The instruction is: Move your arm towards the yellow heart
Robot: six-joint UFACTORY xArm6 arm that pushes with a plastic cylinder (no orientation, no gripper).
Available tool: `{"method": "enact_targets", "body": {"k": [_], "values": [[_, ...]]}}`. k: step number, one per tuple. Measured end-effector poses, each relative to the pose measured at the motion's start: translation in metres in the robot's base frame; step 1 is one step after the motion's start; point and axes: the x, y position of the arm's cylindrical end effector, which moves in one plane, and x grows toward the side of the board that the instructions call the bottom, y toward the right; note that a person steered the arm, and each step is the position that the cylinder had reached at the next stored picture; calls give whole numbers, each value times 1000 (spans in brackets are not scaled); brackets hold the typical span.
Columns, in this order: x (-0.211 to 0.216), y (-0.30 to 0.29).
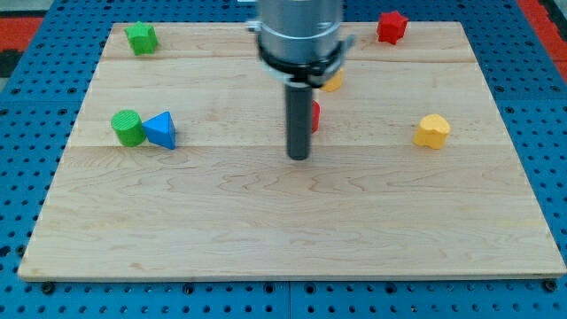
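Note:
My tip [299, 157] rests on the board near its middle. A yellow block [433, 131], perhaps the heart, lies to the tip's right, well apart from it. Another yellow block [333, 81] sits above the tip, mostly hidden behind the arm's grey body; its shape cannot be made out. A red block [314, 116] peeks out just right of the rod, its shape hidden.
A green cylinder [128, 127] touches a blue triangular block [161, 129] at the view's left. A green block [141, 38] sits at the top left corner. A red block [391, 26] sits at the top right. The wooden board [283, 221] lies on a blue pegboard.

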Motion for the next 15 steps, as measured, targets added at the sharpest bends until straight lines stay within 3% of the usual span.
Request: {"method": "enact_targets", "body": {"k": [15], "values": [[-7,37]]}}
